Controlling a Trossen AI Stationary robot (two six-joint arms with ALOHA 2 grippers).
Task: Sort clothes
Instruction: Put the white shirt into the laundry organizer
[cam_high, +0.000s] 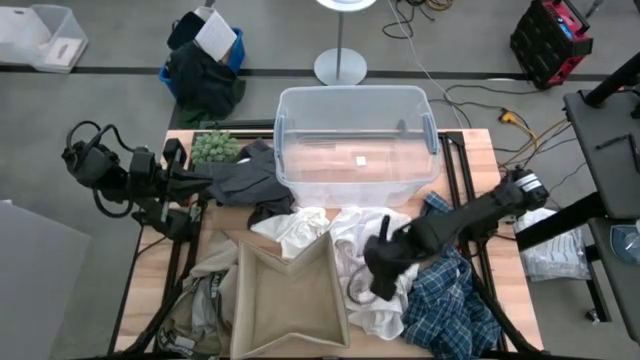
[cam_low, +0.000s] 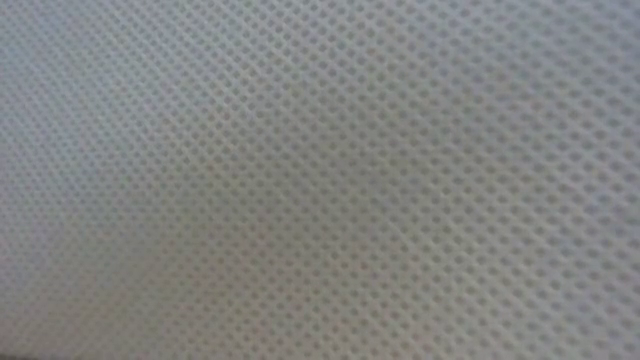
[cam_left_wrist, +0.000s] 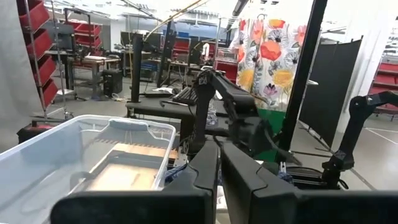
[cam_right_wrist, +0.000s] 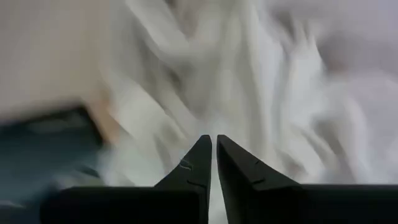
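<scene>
The clothes lie heaped on the wooden table: a dark grey piece (cam_high: 245, 180) at the far left, white shirts (cam_high: 300, 232) (cam_high: 350, 245) in the middle and a blue plaid shirt (cam_high: 455, 300) at the near right; a tan fabric box stands open by them. My left gripper (cam_high: 205, 180) (cam_left_wrist: 217, 155) is shut high above the table, near the dark grey piece. My right gripper (cam_high: 380, 285) (cam_right_wrist: 213, 142) is shut and points down over a white shirt (cam_right_wrist: 261, 93). The low view shows only pale mesh cloth (cam_low: 320, 180). My left gripper is held level well above the dark grey piece; its wrist view shows no cloth between the fingers, and it does not touch the piece. My right gripper points down at the white shirt's folds (cam_right_wrist: 186, 112); I cannot tell whether its fingertips touch the cloth.
A clear plastic bin (cam_high: 355, 145) stands at the table's far middle. A green fuzzy plant ball (cam_high: 213, 147) sits at the far left corner. A greyish piece (cam_high: 200, 300) hangs at the near left. A dark bag with white paper (cam_high: 205, 60) is on the floor beyond.
</scene>
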